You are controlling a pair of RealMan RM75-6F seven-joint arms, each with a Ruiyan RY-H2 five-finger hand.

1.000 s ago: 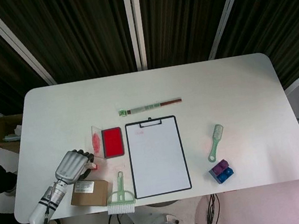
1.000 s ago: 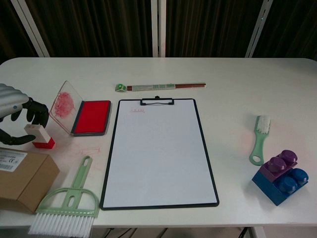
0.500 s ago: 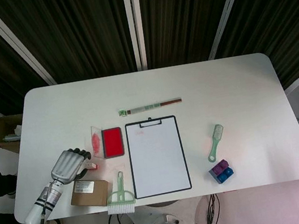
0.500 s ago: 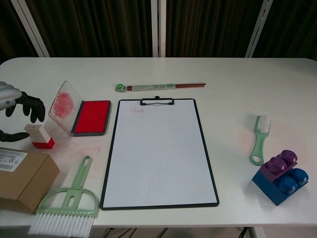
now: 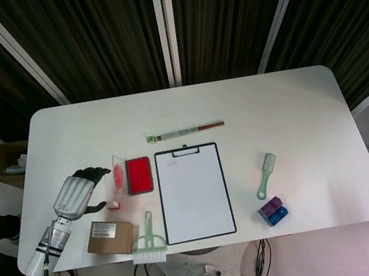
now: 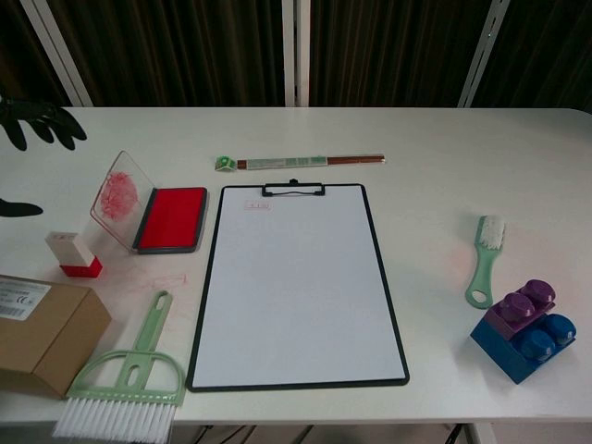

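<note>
**At the table's left side, one hand raised and empty above a small stamp**

On the white table (image 5: 292, 106) the only open container is the ink pad (image 6: 170, 218), its clear lid (image 6: 115, 198) tilted up on the left and smeared red inside, the red pad filling its tray; the cardboard box (image 6: 42, 326) at the near left corner is closed, with a white label on top; off the table's left end a second, open carton (image 5: 4, 164) sits on the floor, contents too small to tell

Counted: one clipboard (image 6: 298, 282) with one sheet bearing a small red mark near its top left, one stamp (image 6: 72, 253), one hand brush (image 6: 129, 379), one narrow scrub brush (image 6: 484, 257), one long thin packet (image 6: 301, 162), one stack of toy blocks (image 6: 525, 329) with a purple piece on a blue one

The left hand (image 5: 75, 193) hangs above the table near its left edge, fingers spread and holding nothing; the stamp stands upright just beside it, apart from the fingers (image 6: 37, 120), between the ink pad and the box; the right hand shows in neither view

The hand brush's bristles reach the near edge; the blocks sit close to the near right; the far strip and the right end are bare white surface
</note>
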